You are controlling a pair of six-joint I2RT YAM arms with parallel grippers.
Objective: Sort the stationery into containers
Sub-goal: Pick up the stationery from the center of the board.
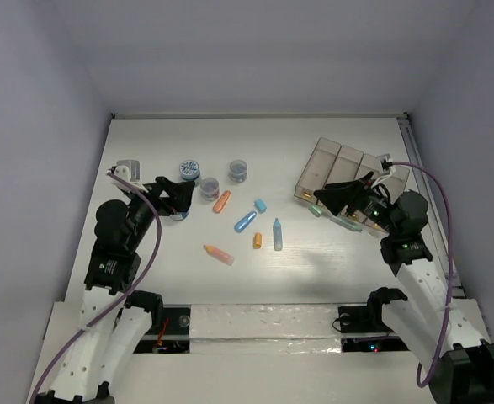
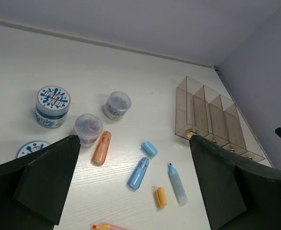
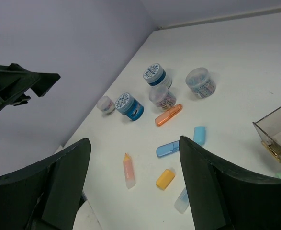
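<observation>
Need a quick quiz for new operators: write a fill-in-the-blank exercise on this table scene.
1. The organiser is split into ___ compartments.
2. The stick lying nearest the tubs is ___ in colour.
3. The left gripper and the right gripper are both ___, holding nothing.

Missing words: four; orange; open.
</observation>
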